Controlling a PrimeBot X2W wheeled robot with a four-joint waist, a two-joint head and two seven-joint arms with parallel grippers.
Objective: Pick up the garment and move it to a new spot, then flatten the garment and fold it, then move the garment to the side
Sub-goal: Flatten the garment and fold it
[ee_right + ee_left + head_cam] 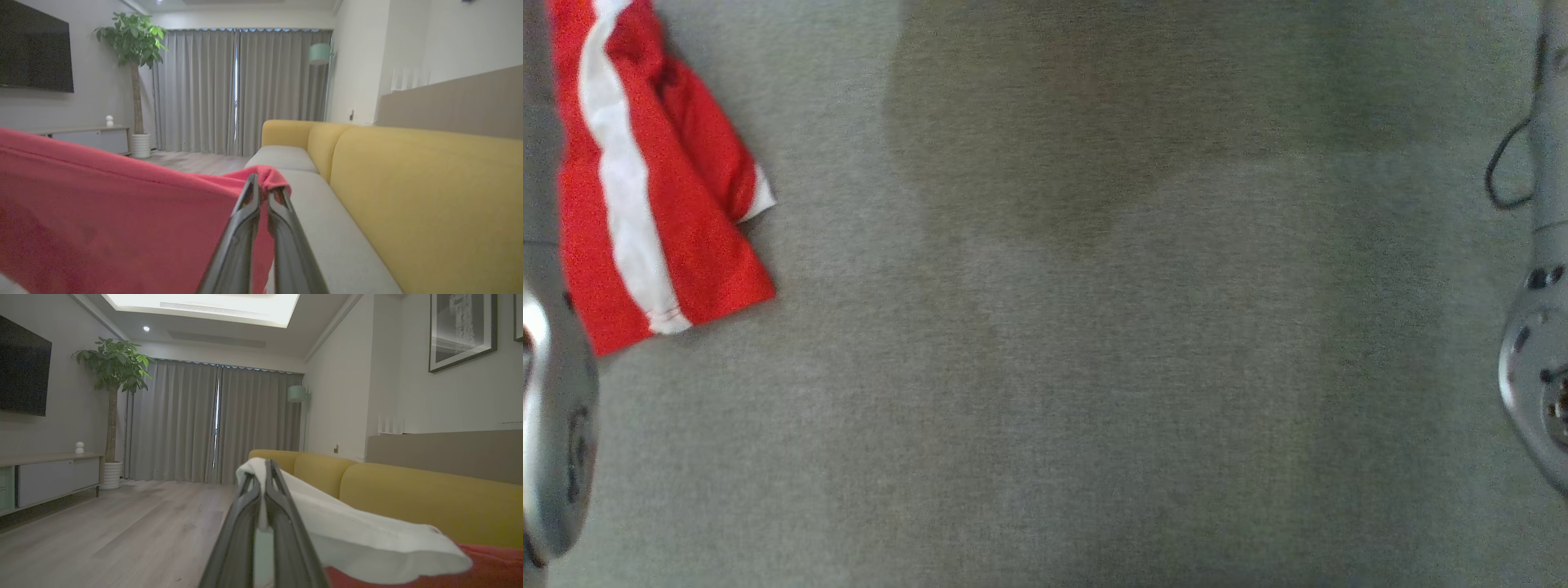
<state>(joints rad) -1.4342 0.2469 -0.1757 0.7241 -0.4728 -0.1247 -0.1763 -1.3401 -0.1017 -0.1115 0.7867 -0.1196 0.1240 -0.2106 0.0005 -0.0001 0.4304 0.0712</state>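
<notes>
step: likely moving garment (645,180) to new spot | left gripper (265,467) clamped on its white band | right gripper (263,185) clamped on red cloth | garment held up between the grippers | next: lower, spread flat

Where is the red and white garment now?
The garment is held up in the air, over the grey sofa seat, with the left gripper and the right gripper each pinching an edge.
</notes>
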